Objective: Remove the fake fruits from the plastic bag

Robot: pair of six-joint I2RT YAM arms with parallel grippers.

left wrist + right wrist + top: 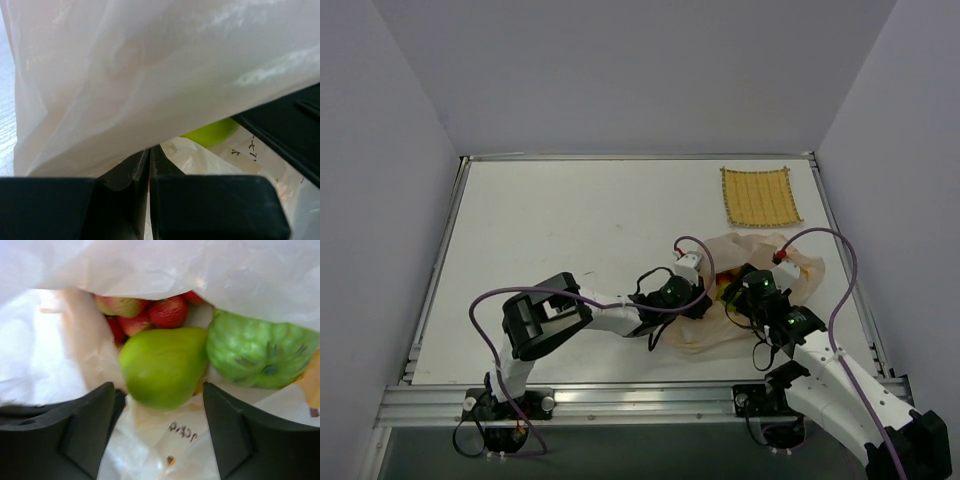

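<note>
The pale peach plastic bag (715,333) lies crumpled at the near right of the table, between both arms. My left gripper (705,285) is at its left edge, and in the left wrist view it (150,152) is shut with the bag film (150,75) pinched at its tips and draped over them. My right gripper (159,392) stands open inside the bag's mouth. Just ahead of its fingers (90,425) lies a yellow-green pear-shaped fruit (162,365), touched by neither. Behind it sit red strawberries (162,312), and a bumpy green fruit (260,355) lies to the right. The pear (212,132) also peeks under the film.
A yellow woven mat (760,195) lies flat at the far right of the table (570,230). Grey walls close in the table on three sides. A black part of the right arm (287,130) crosses the right side of the left wrist view.
</note>
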